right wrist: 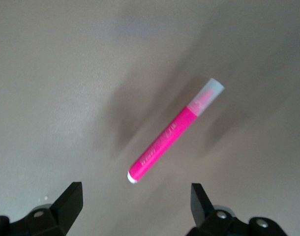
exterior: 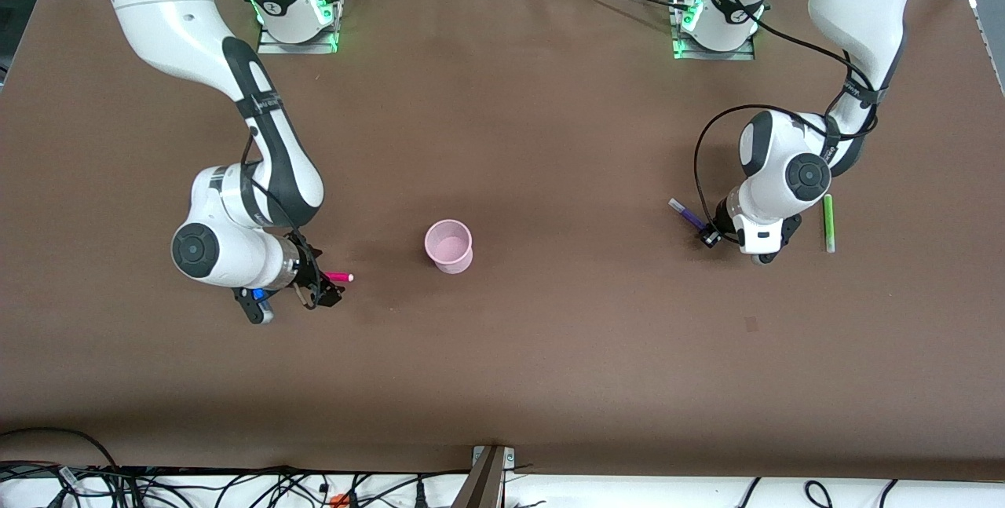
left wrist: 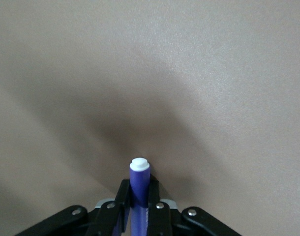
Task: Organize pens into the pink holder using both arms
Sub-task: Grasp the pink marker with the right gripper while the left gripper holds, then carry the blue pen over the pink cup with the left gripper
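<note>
The pink holder (exterior: 449,246) stands upright in the middle of the table. My left gripper (exterior: 707,232) is shut on the purple pen (exterior: 686,215), low over the table at the left arm's end. The left wrist view shows the purple pen (left wrist: 139,181) clamped between the fingers (left wrist: 122,196), white end plug outward. The green pen (exterior: 828,223) lies flat beside that hand. My right gripper (exterior: 327,293) is open just over the magenta pen (exterior: 339,277). In the right wrist view the magenta pen (right wrist: 172,135) lies on the table just ahead of the open jaws. The yellow pen is out of view.
The brown table top (exterior: 550,351) stretches wide around the holder. The arm bases (exterior: 297,13) stand along the edge farthest from the front camera. Cables (exterior: 235,484) hang below the nearest edge.
</note>
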Robot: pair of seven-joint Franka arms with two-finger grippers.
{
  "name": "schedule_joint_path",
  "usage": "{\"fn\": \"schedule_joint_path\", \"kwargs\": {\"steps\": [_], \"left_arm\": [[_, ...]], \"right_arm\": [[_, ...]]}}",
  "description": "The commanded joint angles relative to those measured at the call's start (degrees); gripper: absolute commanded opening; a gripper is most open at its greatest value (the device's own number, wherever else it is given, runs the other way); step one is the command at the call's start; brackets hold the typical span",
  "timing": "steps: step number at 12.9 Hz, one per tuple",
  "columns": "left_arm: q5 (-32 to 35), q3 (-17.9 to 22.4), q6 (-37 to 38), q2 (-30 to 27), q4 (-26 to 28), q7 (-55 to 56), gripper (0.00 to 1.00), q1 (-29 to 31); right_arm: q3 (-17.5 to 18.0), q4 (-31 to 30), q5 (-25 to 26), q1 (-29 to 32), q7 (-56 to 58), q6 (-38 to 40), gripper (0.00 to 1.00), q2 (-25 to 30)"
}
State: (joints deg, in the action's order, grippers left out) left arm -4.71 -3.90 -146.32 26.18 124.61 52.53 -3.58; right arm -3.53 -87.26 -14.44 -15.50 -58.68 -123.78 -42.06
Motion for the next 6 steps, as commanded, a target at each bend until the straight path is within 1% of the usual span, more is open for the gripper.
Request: {"fn": "schedule_joint_path", "kwargs": {"steps": [1,3,5,6], "left_arm": [[-1.3,-0.2,4.0,-1.8,-2.7,-0.2,0.0,-0.2],[-1.3,-0.8,11.5,-3.6,-8.7,2.1,0.0,-0.3],[-1.3,-3.5,16.0,-3.1,-15.3,8.6,0.0,-0.3],[-1.3,-5.8,16.6,-3.1,-17.6,13.0,0.0,-0.4]], "right_arm": [[0.0,1.3,-1.4,0.1,-0.6,-0.3,0.97,-1.8],[0.0,1.2,-2.1,0.1,-0.6,-0.1,0.97,-2.5],[0.0,1.1,-3.0,0.1,-0.3,0.1,0.89,-2.9],[0.0,1.0,-3.2,0.1,0.0,0.1,0.84,-3.0]]}}
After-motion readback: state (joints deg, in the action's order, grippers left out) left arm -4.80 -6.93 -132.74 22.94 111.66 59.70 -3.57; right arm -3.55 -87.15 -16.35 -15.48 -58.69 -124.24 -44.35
